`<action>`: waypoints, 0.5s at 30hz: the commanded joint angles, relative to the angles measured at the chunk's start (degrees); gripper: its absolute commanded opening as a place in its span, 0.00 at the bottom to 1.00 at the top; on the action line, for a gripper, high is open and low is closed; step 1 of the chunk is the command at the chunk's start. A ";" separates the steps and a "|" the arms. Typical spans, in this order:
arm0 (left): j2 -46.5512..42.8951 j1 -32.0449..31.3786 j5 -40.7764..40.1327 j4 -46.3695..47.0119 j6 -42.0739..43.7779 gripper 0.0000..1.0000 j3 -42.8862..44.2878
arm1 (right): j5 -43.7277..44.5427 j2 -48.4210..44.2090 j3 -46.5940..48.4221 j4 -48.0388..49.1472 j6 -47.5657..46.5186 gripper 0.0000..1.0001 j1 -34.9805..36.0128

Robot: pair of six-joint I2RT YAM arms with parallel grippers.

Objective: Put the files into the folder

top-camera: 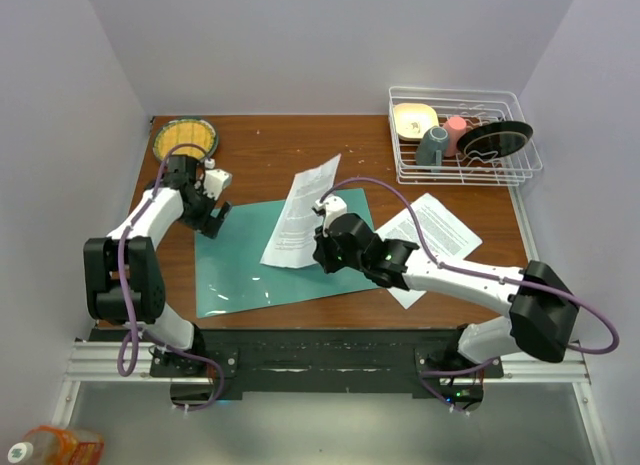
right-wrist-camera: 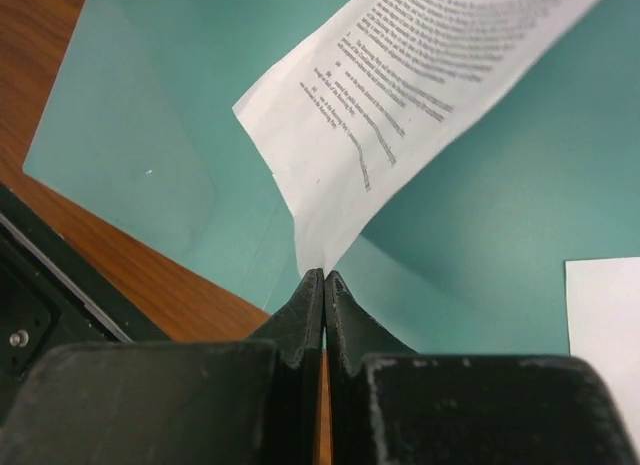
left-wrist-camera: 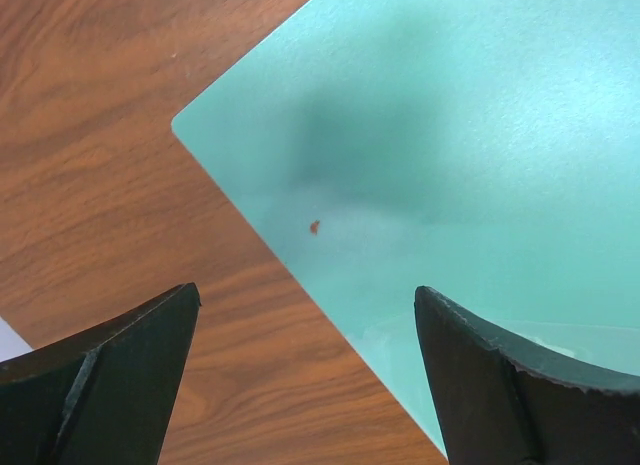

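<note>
Shut tight on one corner, the right gripper (right-wrist-camera: 323,277) holds a thin, floppy sheet (right-wrist-camera: 420,75) above the green folder (right-wrist-camera: 480,205), light but likely to sag and slip, while the left gripper (left-wrist-camera: 305,295) hangs wide open, empty, over the folder's corner.

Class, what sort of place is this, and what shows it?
Likely a robot lab test cell: a left arm and right arm mounted at a table, white walls boxing it in, and a dish rack as prop.

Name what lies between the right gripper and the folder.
A printed sheet, corner pinched by the right gripper, slanting above the folder; the right wrist view shows it.
</note>
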 commanded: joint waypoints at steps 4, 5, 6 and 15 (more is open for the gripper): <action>-0.01 -0.31 2.30 0.21 -0.78 0.94 -1.05 | -1.87 -3.61 2.46 -1.84 -3.42 0.00 1.72; -0.36 -0.39 4.05 -0.23 -1.04 0.94 -0.44 | -2.14 -3.43 2.37 -1.76 -3.42 0.00 1.98; -0.37 -0.66 5.02 -0.93 -1.48 0.94 0.00 | -2.66 -2.91 2.02 -1.50 -2.98 0.00 1.89; -0.46 -15.15 8.29 -2.26 -5.25 0.95 3.78 | -5.21 6.23 -2.63 3.16 4.93 0.00 2.24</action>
